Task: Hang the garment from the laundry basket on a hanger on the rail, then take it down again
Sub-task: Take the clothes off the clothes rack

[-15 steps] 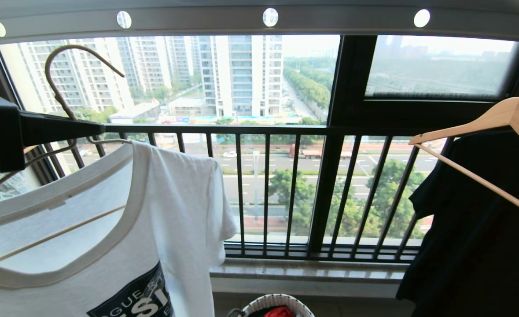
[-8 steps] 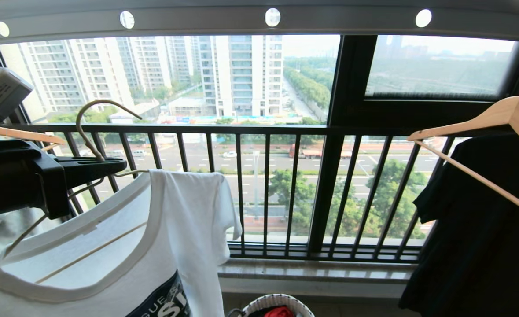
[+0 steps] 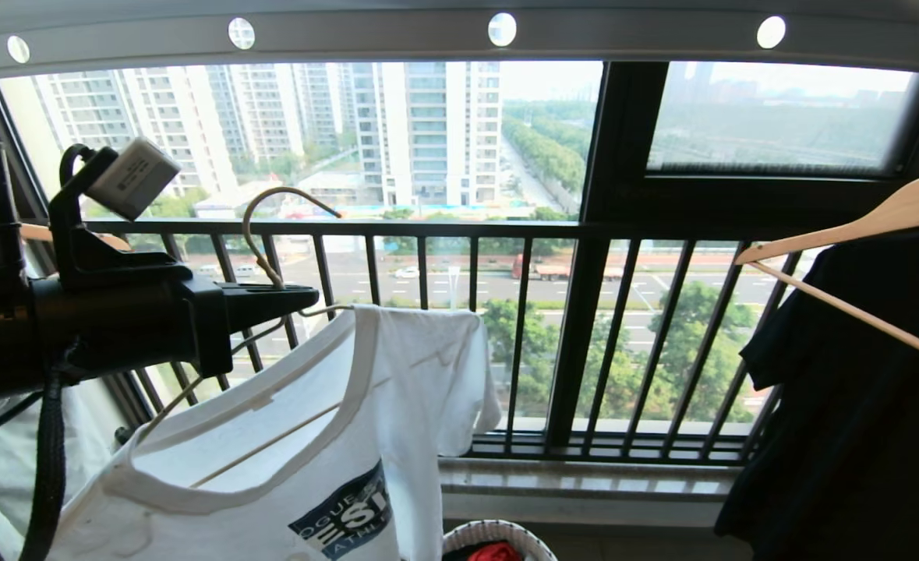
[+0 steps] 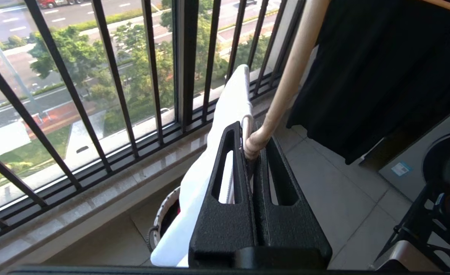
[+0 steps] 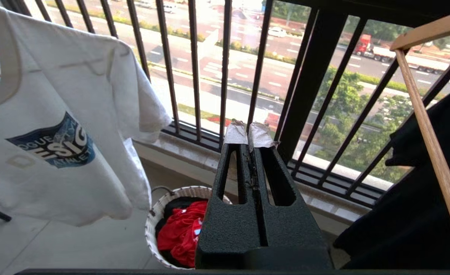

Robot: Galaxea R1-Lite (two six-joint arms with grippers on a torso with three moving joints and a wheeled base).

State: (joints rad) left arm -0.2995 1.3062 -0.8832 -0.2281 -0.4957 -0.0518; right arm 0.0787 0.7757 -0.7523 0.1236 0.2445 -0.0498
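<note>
So there's one rail (image 3: 365, 35) running across the top with four round holes showing, and nothing hooked on it in view. One black barred railing (image 3: 443, 327) fills the window behind everything. One black garment (image 3: 857, 405) hangs at the right on a wooden hanger (image 3: 849, 234), well apart from the tee. One white tee (image 3: 326, 436) with the navy chest graphic sits lower left, draped on the one wire hanger (image 3: 276, 257), whose hook is free in the air below the rail, in front of the railing. Left gripper (image 4: 250, 147) has its fingers pinched together on the hanger's twisted neck, so the tee hangs from it, tilted, with the far shoulder up by the railing's bars. Right gripper (image 5: 249, 133) is out in front of the railing, between the tee and the black garment, fingers pressed together with nothing between them, just pale tape on the tips. One basket (image 5: 163, 214) sits on the floor under the sill, near the tee's hem; inside there's a red garment (image 5: 181, 233) on top of something dark. Can't tell what else is in it. A bit of another wooden hanger (image 3: 38, 232) peeks out behind the left arm.
</note>
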